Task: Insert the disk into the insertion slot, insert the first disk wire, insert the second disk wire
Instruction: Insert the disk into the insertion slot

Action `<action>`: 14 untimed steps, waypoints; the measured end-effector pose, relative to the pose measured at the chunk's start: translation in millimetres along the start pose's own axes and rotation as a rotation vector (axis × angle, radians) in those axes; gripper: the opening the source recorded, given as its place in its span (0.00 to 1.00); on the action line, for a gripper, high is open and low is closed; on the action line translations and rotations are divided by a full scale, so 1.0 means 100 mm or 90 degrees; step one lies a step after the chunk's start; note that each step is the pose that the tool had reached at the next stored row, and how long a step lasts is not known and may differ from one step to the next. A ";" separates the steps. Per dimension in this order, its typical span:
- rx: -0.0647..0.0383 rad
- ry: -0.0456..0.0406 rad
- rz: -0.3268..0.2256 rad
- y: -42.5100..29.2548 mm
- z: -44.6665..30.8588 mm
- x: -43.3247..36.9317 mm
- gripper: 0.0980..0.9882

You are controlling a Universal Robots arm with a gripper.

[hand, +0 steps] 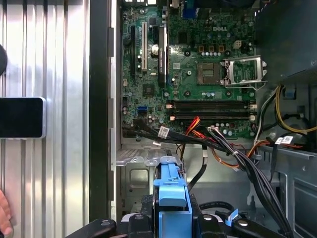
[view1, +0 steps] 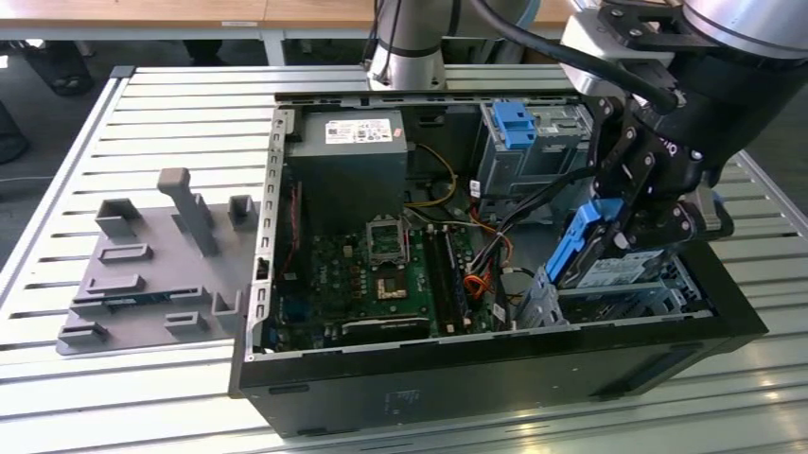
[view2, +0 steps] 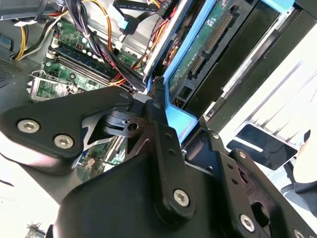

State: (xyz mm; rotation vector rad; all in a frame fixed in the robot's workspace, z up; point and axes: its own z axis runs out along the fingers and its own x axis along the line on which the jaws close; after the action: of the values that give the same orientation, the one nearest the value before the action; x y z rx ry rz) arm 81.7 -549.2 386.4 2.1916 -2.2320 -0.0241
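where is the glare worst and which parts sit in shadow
Second wrist view: the table is washed out white, while the gripper holding the disk reads dark. First wrist view: the table's slats gleam; the power supply is in shadow. Exterior view: even light, soft sheen on the table.

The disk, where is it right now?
The disk is at the exterior view's right, tilted steeply in the gripper with the jaws shut on it, just over the insertion slot inside the open computer case.
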 end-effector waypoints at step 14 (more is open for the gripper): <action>-0.001 0.0001 0.000 -0.002 0.084 0.000 0.30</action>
State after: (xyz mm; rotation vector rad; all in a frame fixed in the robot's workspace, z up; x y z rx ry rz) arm 81.7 -549.2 378.0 2.1903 -2.2308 -0.0264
